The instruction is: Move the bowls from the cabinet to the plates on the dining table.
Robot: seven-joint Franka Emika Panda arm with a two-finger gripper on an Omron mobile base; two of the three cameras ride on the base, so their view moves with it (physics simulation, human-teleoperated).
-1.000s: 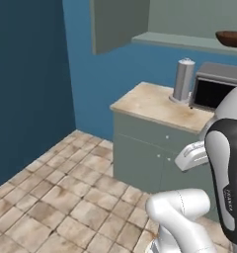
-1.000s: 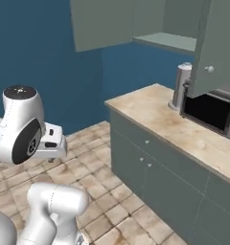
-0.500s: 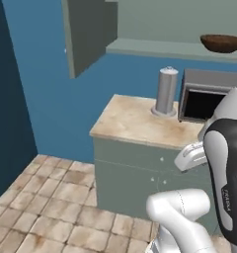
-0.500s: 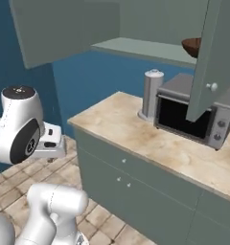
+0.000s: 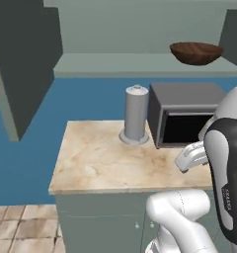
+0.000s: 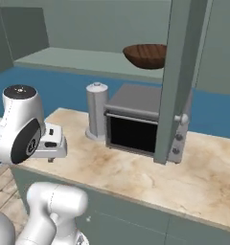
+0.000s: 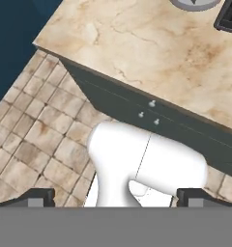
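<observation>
Driven closer to grey-green wall cabinet [image 5: 140, 64]; jaws wide, empty; could clip open door reaching dark brown wood-grain bowl [image 5: 196, 52].

A dark brown wood-grain bowl [image 5: 196, 52] sits on the pale green cabinet shelf [image 5: 115, 64], above the grey toaster oven [image 5: 182, 113]; a grey cylindrical canister [image 5: 136, 114] stands left of it on the beige marble desk [image 5: 100, 160].
</observation>
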